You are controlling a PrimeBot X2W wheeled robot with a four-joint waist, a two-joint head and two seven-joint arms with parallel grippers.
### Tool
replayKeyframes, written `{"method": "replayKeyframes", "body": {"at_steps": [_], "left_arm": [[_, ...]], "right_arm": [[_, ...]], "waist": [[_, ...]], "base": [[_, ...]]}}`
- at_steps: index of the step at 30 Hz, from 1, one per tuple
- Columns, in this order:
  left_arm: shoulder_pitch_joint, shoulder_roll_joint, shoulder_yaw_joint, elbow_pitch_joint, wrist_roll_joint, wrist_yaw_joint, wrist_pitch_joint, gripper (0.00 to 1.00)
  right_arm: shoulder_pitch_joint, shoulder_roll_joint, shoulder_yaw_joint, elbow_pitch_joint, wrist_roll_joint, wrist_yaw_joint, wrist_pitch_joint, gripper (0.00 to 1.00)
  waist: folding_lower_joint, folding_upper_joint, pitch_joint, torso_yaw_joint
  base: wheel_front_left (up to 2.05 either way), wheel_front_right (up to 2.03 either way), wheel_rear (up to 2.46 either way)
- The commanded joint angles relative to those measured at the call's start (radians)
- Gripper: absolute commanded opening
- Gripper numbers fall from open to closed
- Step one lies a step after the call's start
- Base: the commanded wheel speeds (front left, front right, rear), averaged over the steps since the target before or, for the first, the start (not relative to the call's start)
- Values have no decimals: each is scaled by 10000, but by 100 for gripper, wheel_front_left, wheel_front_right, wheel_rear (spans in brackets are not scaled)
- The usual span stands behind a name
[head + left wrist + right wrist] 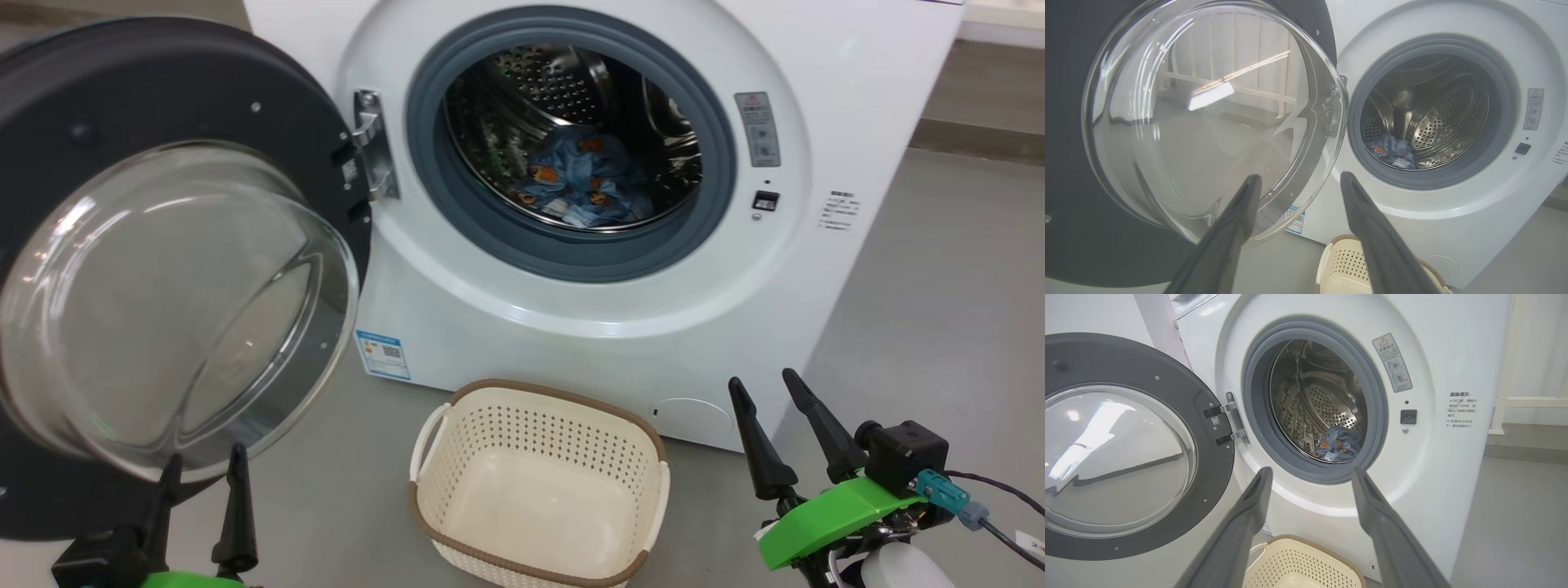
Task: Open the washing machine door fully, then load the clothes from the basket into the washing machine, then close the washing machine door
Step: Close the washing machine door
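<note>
The white washing machine (849, 73) stands in front of me with its round black-rimmed door (163, 98) swung wide open to the left. The light blue clothes (584, 175) lie inside the steel drum, also visible in the wrist views (1392, 150) (1340, 442). The cream basket (539, 482) sits on the floor below the opening with nothing in it. My left gripper (204, 465) is open at the lower left, just under the door's glass bowl (1208, 118). My right gripper (767, 388) is open at the lower right, holding nothing.
Grey floor (939, 310) spreads out to the right of the machine. A blue energy label (382, 354) is stuck on the machine's lower front. The open door takes up the space to the left of the basket.
</note>
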Motion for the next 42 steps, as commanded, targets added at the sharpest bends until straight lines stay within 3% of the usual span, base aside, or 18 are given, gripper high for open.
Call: {"method": "replayKeyframes", "body": {"at_steps": [1,19,42], "left_arm": [[-148,224,358,-282,82,52,-32,100],[-159,271,267,-220,-11,116,-56,100],[-135,297,242,-233,-163,254,-110,100]], "right_arm": [[-138,-34,156,-182,65,46,-82,100],[-210,53,283,-99,50,46,-82,100],[-301,-18,516,-27,147,46,-82,100]], "waist": [[0,-1,17,396],[0,-1,109,1516],[0,-1,172,1218]], "base": [[0,0,0],[0,0,0],[0,0,0]]}}
